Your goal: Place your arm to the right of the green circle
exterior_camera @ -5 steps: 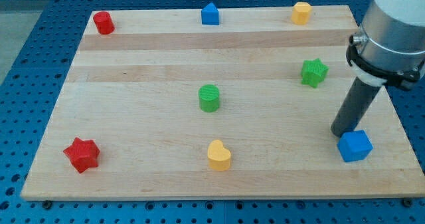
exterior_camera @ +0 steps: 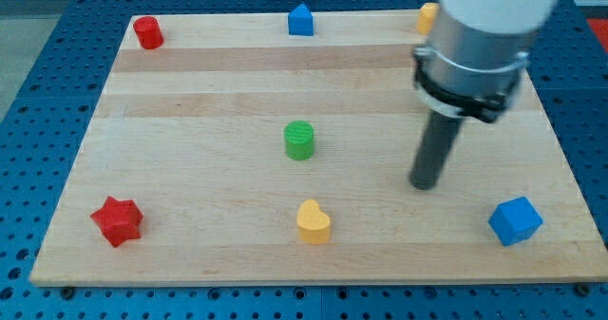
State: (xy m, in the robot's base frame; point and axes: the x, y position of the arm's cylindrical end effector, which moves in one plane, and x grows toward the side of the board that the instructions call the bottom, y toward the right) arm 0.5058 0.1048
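The green circle [exterior_camera: 299, 141] is a short green cylinder standing near the middle of the wooden board [exterior_camera: 190, 92]. My tip [exterior_camera: 424, 184] touches the board well to the right of it and a little lower in the view, with bare wood between them. The arm's grey body rises from the rod toward the view's top right and hides the green star block that stood there.
A blue cube [exterior_camera: 515, 221] lies at the lower right, right of my tip. A yellow heart [exterior_camera: 313, 222] sits below the green circle. A red star [exterior_camera: 117, 220] is at lower left. A red block [exterior_camera: 147, 32], a blue block [exterior_camera: 301, 20] and a partly hidden yellow block [exterior_camera: 426, 17] line the top edge.
My tip has moved left, away from the blue cube and toward the green circle. The blue cube has shifted slightly and turned. The arm now covers the green star.
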